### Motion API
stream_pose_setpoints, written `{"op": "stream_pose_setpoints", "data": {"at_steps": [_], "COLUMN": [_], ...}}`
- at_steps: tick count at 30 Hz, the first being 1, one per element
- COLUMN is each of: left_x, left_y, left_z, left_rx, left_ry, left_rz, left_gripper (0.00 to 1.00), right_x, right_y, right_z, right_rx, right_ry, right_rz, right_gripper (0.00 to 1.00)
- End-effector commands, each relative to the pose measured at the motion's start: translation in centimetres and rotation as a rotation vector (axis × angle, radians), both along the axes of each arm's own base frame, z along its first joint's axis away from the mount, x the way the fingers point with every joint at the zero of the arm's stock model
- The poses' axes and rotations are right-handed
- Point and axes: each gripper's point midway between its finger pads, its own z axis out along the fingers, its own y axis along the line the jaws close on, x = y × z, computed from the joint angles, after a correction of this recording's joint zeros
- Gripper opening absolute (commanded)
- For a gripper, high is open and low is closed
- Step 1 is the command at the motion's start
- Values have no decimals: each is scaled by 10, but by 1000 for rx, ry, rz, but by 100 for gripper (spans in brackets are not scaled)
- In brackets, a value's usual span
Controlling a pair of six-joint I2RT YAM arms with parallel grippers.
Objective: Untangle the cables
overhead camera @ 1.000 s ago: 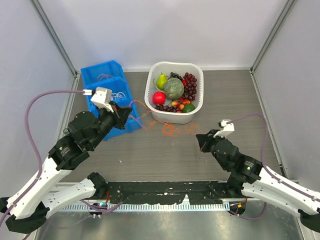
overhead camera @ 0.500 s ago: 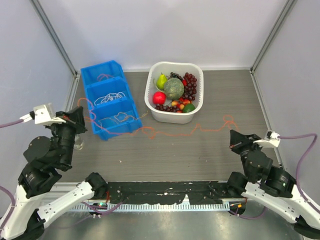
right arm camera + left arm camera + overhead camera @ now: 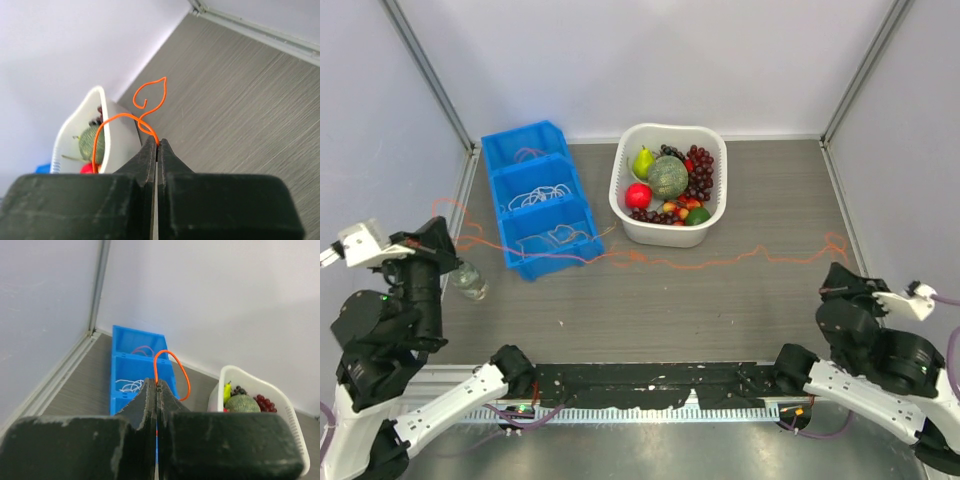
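Observation:
A thin orange cable (image 3: 720,263) is held stretched above the table, from the far left to the far right, passing in front of the blue bin and the white basket. My left gripper (image 3: 438,238) is shut on its left end, and a loop of the orange cable (image 3: 172,360) rises from the left gripper (image 3: 157,383). My right gripper (image 3: 834,283) is shut on the other end, where the orange cable (image 3: 150,95) curls above the right gripper (image 3: 158,143). White cables (image 3: 535,195) lie coiled in the bin's compartments.
The blue three-compartment bin (image 3: 502,215) stands at the back left. A white basket (image 3: 618,195) of fruit sits beside it at the back centre. A small clear object (image 3: 470,281) lies on the table by the left arm. Grey walls close the left, back and right sides.
Both arms drew back and apart, left to the left edge, right to the right edge. The orange cable went from a bunch near the basket to a long line.

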Motion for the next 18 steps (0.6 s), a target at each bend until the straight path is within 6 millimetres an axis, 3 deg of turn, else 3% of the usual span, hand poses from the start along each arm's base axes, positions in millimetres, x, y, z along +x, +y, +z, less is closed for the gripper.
{"op": "stream_pose_setpoints", "data": {"at_steps": [1,9,14,18], "left_x": [-27,-26,-12,9], "left_y": [49,43,9,-36], "left_z": [22,30,36,34], "left_rx": [-91,-95,-120,-98], "left_ry": [-87,-102,-120,-73], "left_rz": [145,114,-25,-158], "left_gripper": [0,0,0,0], "right_x": [-19,-17,9,33], "right_y": [-48,-45,8,63], "right_z": [24,27,10,-26], "right_rx": [62,45,-81,-233], "right_ry": [-147,-149,-32,118], "right_rz": [-123,-110,6,133], "right_gripper": [1,1,1,1]}}
